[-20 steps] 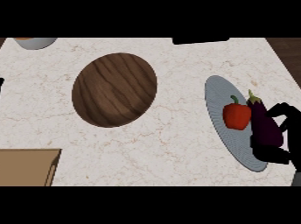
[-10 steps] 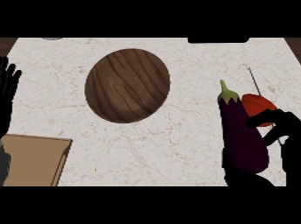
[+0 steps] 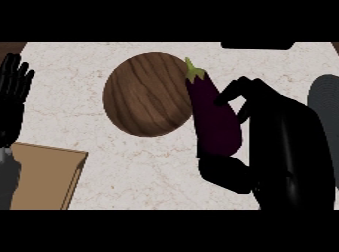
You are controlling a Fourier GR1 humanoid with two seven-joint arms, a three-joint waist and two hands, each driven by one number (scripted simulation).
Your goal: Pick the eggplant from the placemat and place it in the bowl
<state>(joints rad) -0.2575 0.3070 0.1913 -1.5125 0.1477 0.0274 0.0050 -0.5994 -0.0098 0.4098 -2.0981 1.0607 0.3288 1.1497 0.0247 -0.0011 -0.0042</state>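
Note:
A dark purple eggplant (image 3: pixel 215 115) with a green stem is held up by my right hand (image 3: pixel 285 142), whose fingers and thumb curl round it. Its stem end points up and to the left and overlaps the right rim of the brown wooden bowl (image 3: pixel 145 94), which stands at the counter's middle. The grey placemat (image 3: pixel 338 123) lies at the right edge, partly hidden behind my right hand. My left hand (image 3: pixel 4 106) rests open at the left edge, fingers up.
A tan wooden board (image 3: pixel 38 174) lies at the lower left beside my left forearm. A dark object (image 3: pixel 256 46) sits at the counter's back edge. The red thing seen earlier on the placemat is hidden now.
My right hand has carried the eggplant leftward off the placemat, up to the bowl's right rim. The view has shifted, and my right hand appears larger. The left hand stays still.

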